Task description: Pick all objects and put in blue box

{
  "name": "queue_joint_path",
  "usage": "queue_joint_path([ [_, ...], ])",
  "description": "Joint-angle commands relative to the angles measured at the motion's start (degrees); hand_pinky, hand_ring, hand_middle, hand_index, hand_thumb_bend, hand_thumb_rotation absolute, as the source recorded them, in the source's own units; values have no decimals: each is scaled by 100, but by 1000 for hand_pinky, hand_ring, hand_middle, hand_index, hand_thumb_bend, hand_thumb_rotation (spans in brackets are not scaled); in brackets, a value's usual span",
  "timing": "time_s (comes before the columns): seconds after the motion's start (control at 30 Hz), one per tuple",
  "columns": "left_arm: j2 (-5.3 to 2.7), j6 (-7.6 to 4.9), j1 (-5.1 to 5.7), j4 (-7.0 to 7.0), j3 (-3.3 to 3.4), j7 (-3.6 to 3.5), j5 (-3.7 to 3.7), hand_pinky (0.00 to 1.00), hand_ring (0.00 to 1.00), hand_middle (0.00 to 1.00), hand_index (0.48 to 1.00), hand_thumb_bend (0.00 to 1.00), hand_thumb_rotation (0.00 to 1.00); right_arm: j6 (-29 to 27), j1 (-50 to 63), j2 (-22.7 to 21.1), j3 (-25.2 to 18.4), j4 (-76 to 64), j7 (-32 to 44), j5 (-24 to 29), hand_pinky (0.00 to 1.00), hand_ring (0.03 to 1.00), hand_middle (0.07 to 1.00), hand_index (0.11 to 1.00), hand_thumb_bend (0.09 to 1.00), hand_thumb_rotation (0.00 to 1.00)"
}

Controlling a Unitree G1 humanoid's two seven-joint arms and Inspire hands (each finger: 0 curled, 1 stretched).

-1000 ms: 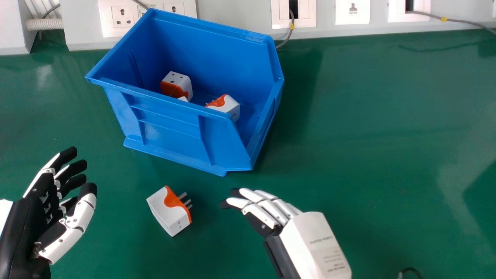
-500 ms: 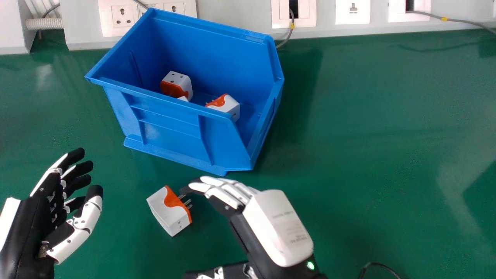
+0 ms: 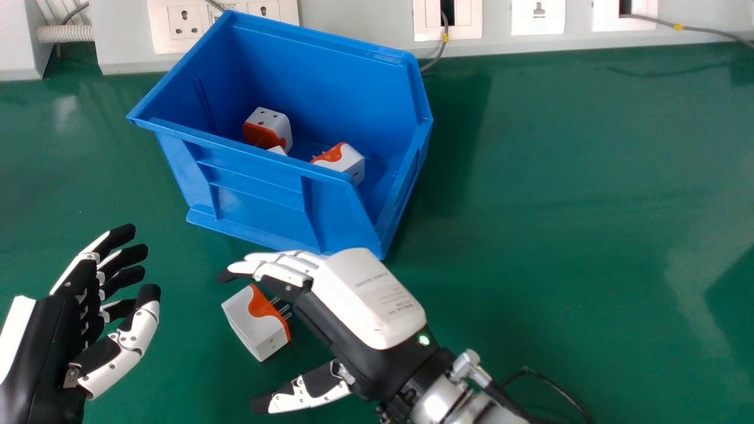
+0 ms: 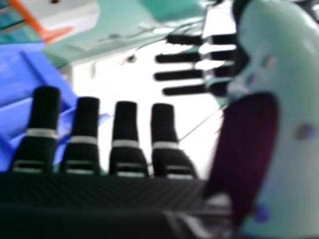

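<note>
The blue storage bin (image 3: 259,203) is set at twelve to one o'clock from the loose three-pin plug adapter (image 3: 253,324), with its near base edge divided from the adapter by a narrow strip. In that strip, and partly over the bin's lower edge, the right hand (image 3: 368,300) is held; its fingers are extended and its thumb is spread well apart from them, the adapter being left between. Whether the adapter is touched cannot be told. At nine o'clock from the adapter the left hand (image 3: 56,330) is held, fingers and thumb apart, with a gap between. A broad stretch of surface is offered at three to four o'clock from the bin.

The adapter is rested on a green tabletop (image 3: 577,224), its pins pointed to two o'clock. Along the far edge a pale wall panel (image 3: 365,23) is fitted with outlet plates, and a dark cable (image 3: 548,383) is laid toward five o'clock in the head view.

One adapter is counted on the table and two white-and-orange ones (image 3: 268,128) (image 3: 347,160) in the bin, where a small white piece (image 3: 277,151) is also seen. Four outlet plates are counted.
</note>
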Motion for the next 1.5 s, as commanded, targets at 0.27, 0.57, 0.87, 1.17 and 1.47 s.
queue_joint_path([
  [0.27, 86, -66, -32, -103, 5, 27, 45, 701, 816, 841, 859, 185, 75, -213, -1128, 128, 16, 858, 237, 21, 654, 784, 810, 780, 604, 73],
  [0.57, 93, -81, -90, -36, -4, 14, 54, 699, 815, 841, 860, 187, 80, -156, -1779, 231, -13, 1551, 224, 10, 647, 779, 807, 775, 614, 63],
  [0.87, 88, -53, -125, -44, 6, 6, 20, 694, 811, 844, 862, 190, 97, 205, -2103, 432, -37, 1982, 443, 85, 676, 798, 827, 799, 614, 56],
  [1.17, -10, -45, -78, -125, -30, -37, -171, 714, 828, 854, 867, 191, 150, 798, -2315, 594, 64, 2076, 953, -15, 705, 830, 861, 831, 617, 63],
  [1.47, -18, -34, -77, -101, -58, -66, -276, 766, 862, 874, 895, 164, 454, 960, -2556, 643, 203, 2332, 1238, -19, 764, 891, 924, 891, 643, 114],
])
